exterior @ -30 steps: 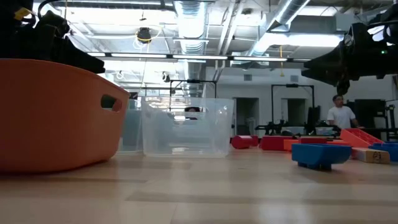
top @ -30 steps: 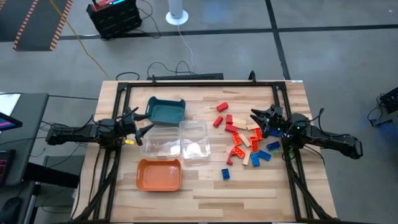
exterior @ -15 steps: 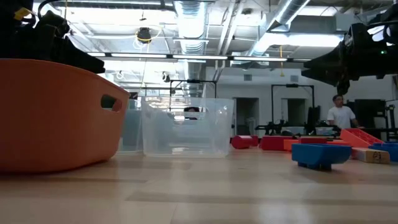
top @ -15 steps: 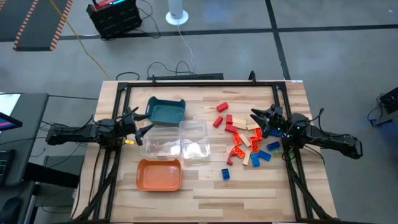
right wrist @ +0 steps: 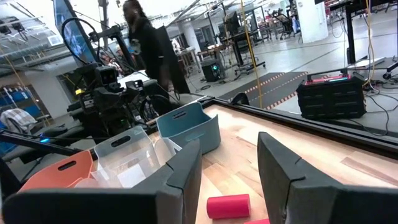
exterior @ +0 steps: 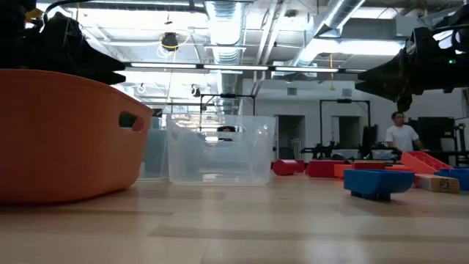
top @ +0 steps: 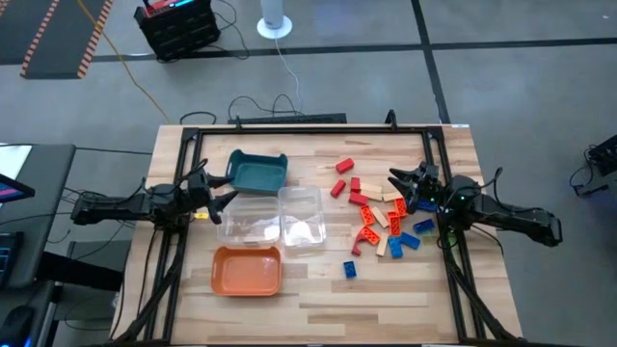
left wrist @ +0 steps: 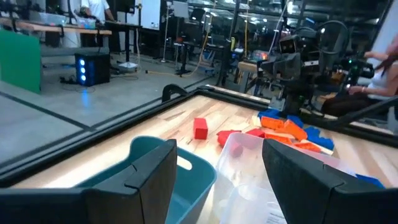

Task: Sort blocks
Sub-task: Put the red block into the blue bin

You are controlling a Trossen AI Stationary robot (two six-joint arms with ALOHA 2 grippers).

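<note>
Blocks (top: 381, 218) heaped at 3 o'clock for picking, trays (top: 280, 220) at 9. Right gripper (top: 403, 186) over heap, left gripper (top: 214, 200) by trays; both jaws apart, empty.

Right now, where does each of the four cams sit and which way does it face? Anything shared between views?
High: overhead, straight down on the table; shows left gripper, open, beside the clear trays, and right gripper over the blocks.
Low: at tabletop height, level across into the room; orange tray near, dark arms at the upper corners.
Left wrist: past its own fingers toward the teal tray and the right arm.
Right wrist: past its own fingers toward the trays and the left arm.
Shared: both wrist views see the teal tray.
</note>
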